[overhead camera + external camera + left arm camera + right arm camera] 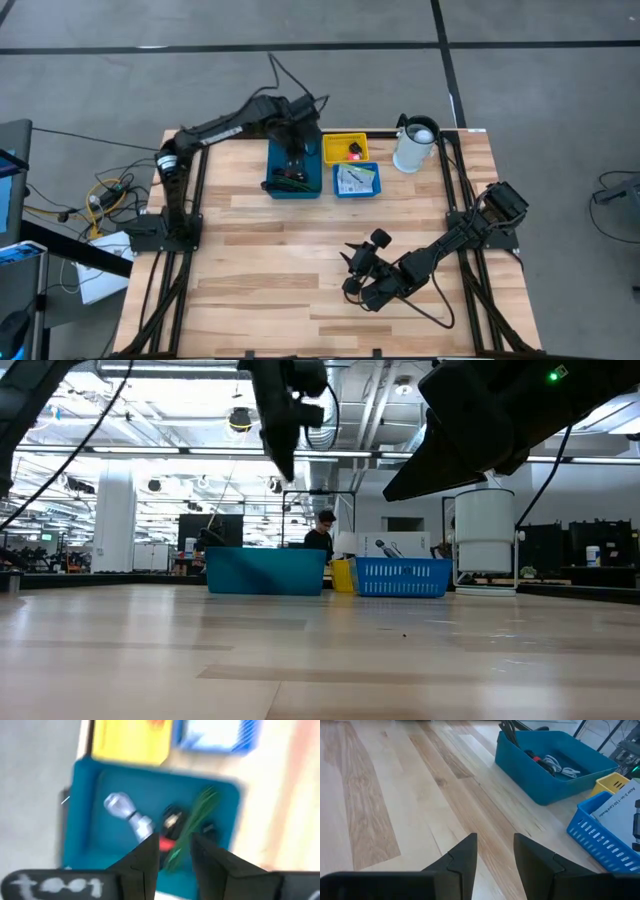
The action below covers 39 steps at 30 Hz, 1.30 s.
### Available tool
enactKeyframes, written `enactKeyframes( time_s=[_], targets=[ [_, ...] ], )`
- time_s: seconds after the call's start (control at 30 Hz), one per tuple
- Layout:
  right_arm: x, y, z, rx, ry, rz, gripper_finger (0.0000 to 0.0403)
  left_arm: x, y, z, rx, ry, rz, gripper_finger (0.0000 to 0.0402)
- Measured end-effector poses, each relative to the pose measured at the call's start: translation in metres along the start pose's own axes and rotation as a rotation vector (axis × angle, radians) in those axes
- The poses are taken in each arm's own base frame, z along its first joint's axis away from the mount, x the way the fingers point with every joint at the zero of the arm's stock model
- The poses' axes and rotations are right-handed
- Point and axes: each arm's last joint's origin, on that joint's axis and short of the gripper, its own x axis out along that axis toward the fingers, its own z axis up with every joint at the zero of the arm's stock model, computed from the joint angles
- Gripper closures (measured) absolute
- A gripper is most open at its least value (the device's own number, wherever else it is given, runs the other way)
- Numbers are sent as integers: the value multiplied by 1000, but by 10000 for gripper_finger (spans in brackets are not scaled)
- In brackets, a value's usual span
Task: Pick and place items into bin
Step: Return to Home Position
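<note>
My left gripper [293, 152] hangs over the teal bin [275, 170] at the table's far side, pointing down. Its fingers stand open [175, 847] with nothing between them. In the bin below lie a green cable [196, 815], a red and black piece [170, 822] and a pale coiled item [125, 810]; the right wrist view shows a white cable [561, 767] there too. My right gripper [360, 277] waits partly open [495, 850] low over the near right of the table. A small black-and-red piece [354, 151] lies in the yellow bin [331, 148].
A blue basket [357, 192] with a white printed card [620, 805] stands right of the teal bin, in front of the yellow one. A white jug [415, 145] stands at the far right. A person [320, 532] shows in the room beyond the table.
</note>
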Motion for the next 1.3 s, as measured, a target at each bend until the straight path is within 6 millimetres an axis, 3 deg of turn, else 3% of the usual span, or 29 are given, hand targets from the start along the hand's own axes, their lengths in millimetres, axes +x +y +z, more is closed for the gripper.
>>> enactKeyframes(
  time_s=[0.17, 0.4, 0.57, 0.7, 0.83, 0.93, 1.3],
  targets=[
    [1, 0, 0, -2, 2, -3, 281, -41, 6, -4, -41, -254, -204, 301],
    [0, -1, -1, -18, 9, -10, 281, -114, 9, -20, -74, -592, -347, 301],
    [0, -1, -1, -14, 6, -10, 281, -158, -8, -39, -34, -790, -323, 301],
    [1, -1, -1, -3, 5, -9, 281, -172, -22, -65, -60, -942, -228, 302],
    [0, 0, 0, 7, 0, -5, 281, -166, -34, -103, -88, -1060, -206, 302],
    [0, 0, 1, 3, -5, -3, 281, -148, -44, -131, -106, -1112, -226, 302],
    [-4, 1, 32, -51, -134, -135, 281, -61, -80, -215, -198, -1285, -287, 302]
  ],
)
